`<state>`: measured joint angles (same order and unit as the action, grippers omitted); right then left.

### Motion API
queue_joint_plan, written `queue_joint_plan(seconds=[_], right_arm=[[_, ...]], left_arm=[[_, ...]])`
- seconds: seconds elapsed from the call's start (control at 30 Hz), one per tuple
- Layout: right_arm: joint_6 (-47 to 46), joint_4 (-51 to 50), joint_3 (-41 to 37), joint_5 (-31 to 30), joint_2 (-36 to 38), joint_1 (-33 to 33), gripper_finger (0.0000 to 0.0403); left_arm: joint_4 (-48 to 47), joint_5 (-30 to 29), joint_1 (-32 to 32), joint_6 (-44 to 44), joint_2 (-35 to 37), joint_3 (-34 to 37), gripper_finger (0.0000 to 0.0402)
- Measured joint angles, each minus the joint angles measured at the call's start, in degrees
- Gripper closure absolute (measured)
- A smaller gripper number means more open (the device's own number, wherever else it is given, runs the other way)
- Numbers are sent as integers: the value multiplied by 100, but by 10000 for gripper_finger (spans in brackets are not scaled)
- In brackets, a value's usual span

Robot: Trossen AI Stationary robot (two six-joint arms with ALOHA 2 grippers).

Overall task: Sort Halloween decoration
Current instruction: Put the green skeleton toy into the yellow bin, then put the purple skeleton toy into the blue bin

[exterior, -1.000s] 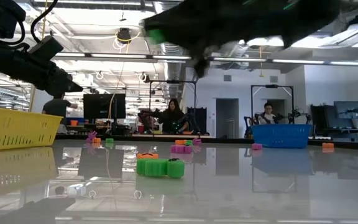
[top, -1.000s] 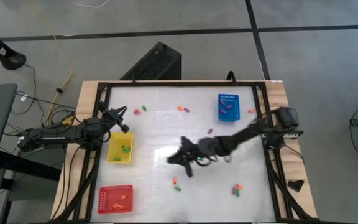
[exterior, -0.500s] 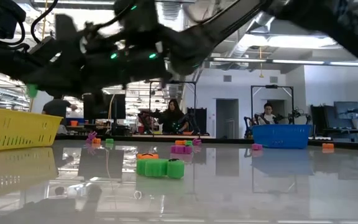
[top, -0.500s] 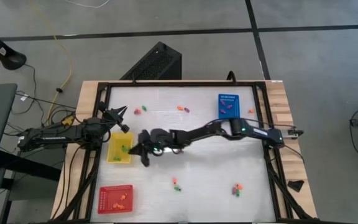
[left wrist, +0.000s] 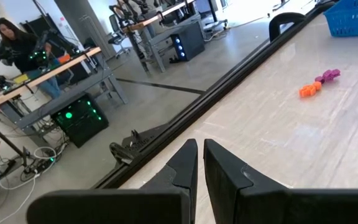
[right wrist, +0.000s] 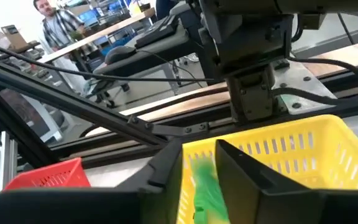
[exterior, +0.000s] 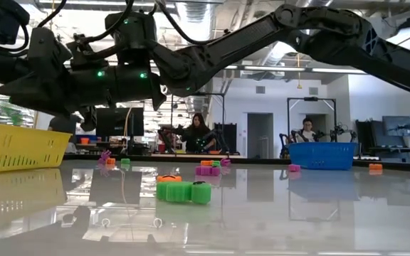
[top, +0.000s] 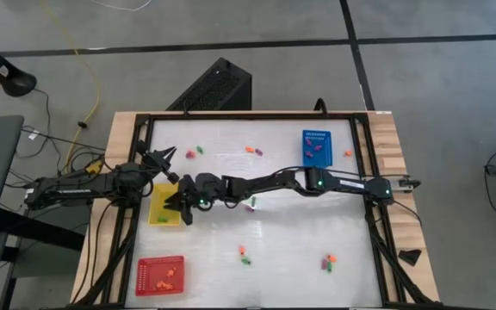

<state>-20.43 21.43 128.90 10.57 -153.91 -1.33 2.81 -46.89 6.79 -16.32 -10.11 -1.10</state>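
The right gripper (top: 179, 207) hung over the yellow mesh tray (top: 158, 214). A small green decoration piece (right wrist: 207, 190) sat between its part-open jaws. The left gripper (top: 164, 156) waited nearby, jaws closed.

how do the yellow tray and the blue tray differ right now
The yellow tray sits at the table's left side beside the waiting left gripper; the blue tray sits toward the far right. The right gripper hangs over the yellow tray with a green piece between its fingers; no gripper is near the blue tray. The yellow tray holds green pieces, the blue one purple. Both are rectangular mesh trays.
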Motion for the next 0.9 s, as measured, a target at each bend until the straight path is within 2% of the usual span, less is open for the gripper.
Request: queue_joint_plan(seconds=[0.17,0.27,0.37,0.47,0.57,0.7,0.8,0.9], right_arm=[[-4,-10,-4,165,-2,39,216],[-14,-47,-4,902,21,118,197],[99,-754,-7,1460,206,201,193],[971,-2106,-7,1566,604,235,197],[2105,-3628,-4,1264,1055,190,207],[3312,-5472,-7,247,1642,71,222],[3795,-6639,-13,-505,2055,132,236],[3894,-7339,-511,-774,2624,377,250]], left_arm=[[0,0,-2,0,-2,0,384],[-1,2,-1,0,-1,0,384],[5,29,-1,1,-1,0,384],[4,34,-2,0,0,0,384],[4,36,-2,0,1,0,384],[7,39,-2,1,0,0,384],[7,41,0,0,0,0,384],[7,41,-2,1,1,0,384]])
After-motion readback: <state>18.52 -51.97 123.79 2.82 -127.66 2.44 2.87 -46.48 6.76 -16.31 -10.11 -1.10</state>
